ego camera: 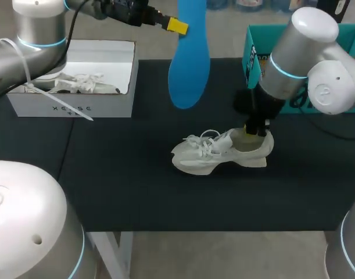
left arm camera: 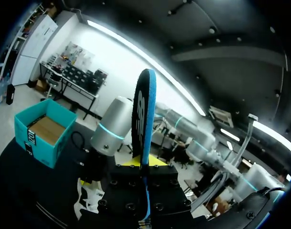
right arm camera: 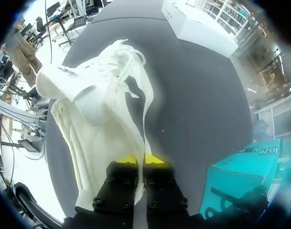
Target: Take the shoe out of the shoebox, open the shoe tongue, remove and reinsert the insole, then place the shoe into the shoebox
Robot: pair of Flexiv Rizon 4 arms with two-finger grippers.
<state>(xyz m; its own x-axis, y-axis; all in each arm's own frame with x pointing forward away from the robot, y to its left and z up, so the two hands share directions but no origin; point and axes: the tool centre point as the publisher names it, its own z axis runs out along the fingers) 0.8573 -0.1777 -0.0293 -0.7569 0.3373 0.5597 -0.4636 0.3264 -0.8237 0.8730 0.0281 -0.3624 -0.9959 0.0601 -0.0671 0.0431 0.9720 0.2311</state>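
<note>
- Head view, left side: the white shoebox [ego camera: 72, 107] stands open at the far left of the table [ego camera: 136, 186], close to the dark mat's left edge. A second shoe [ego camera: 84, 84] lies inside it.
- The mat is bare between this box and the middle, and along the whole near edge.
- The left gripper [ego camera: 178, 26] is high above the far edge, left of centre. Its fingers are clamped on the blue insole [ego camera: 190, 58], which hangs toe-down, clear of the table. The left wrist view shows the insole [left arm camera: 144, 114] edge-on, standing up from between the yellow tips of the gripper [left arm camera: 144, 162].
- The shoe [ego camera: 221, 152] sits right of centre on its sole, toe to the left, well apart from both boxes. It is off-white, with a chunky sole, loose laces and an open mouth.
- The right gripper [ego camera: 255, 129] is at the heel. In the right wrist view its gripper [right arm camera: 139, 160] has the fingers nearly together, pinching the heel collar.
- The teal box [ego camera: 253, 58] stands at the far right, just beside the right arm.
</note>
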